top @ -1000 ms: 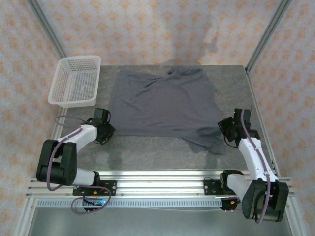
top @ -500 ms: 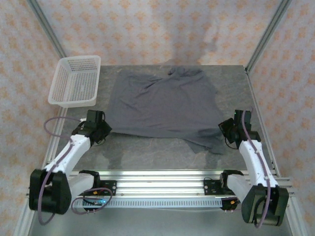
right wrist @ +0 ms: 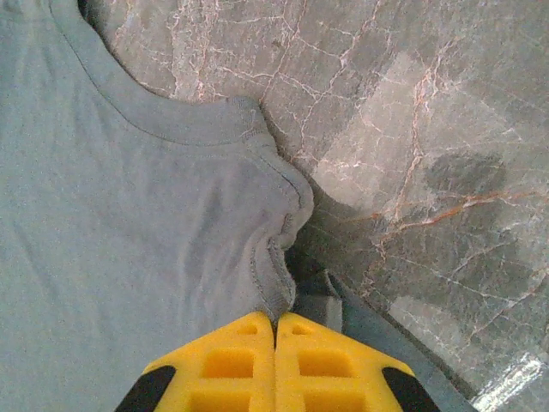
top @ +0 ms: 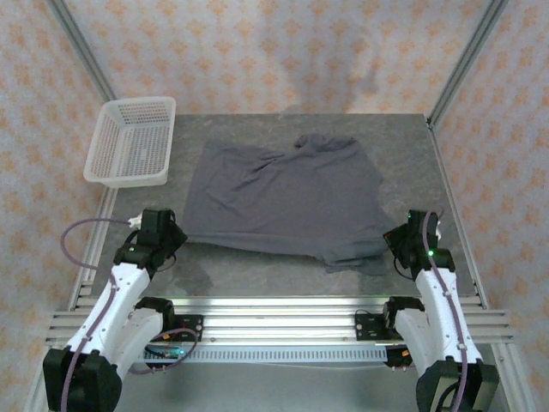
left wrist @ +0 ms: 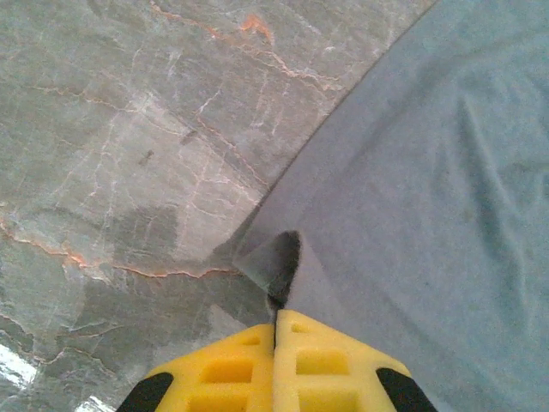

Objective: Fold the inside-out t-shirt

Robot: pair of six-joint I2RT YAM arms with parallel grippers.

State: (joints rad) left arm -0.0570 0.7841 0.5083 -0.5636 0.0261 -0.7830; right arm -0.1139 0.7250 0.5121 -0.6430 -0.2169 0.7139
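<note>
grey t-shirt [top: 283, 193] pinched by left gripper [left wrist: 275, 316] (right gripper [right wrist: 274, 319] too)

The bench [top: 257, 276] has a grey stone-look top with pale and rusty veins, seen close in the left wrist view [left wrist: 129, 129] and the right wrist view [right wrist: 412, 129], where it has a soft sheen and darker blotches. Walls [top: 257, 51] on three sides carry cream wallpaper with a peach flower pattern; a faint grey shadow falls on the back one. Slanted metal posts [top: 81, 51] stand at the far corners. Ribbed metal rails [top: 274, 311] run along the near edge. A white mesh basket [top: 141, 101] sits at the far left corner.
</note>
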